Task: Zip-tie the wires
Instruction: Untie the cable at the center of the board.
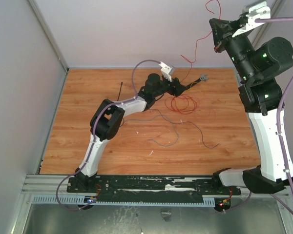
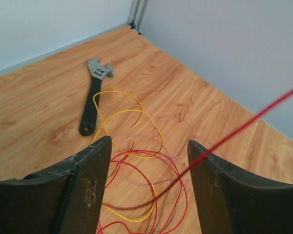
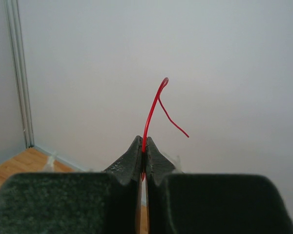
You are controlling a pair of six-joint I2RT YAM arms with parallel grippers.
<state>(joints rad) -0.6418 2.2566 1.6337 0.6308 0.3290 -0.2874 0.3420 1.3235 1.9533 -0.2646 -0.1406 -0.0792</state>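
Spread left hand [image 2: 149,141] flanks coiled wires [image 2: 136,155]; right hand [image 3: 144,146] pinches one aloft.

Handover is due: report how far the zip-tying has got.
Done: nothing bundled; the loose tangle of red, yellow and grey wires lies spread out. In hand: the right gripper, shut, holds one red strand high; the left gripper hangs open over the coil. Left: gather them and fit the thin black plastic zip tie, lying untouched.

Robot lab test cell: wood-grain tabletop [image 1: 88,146], plain grey enclosure walls [image 1: 19,73], aluminium mounting rail [image 1: 39,187]
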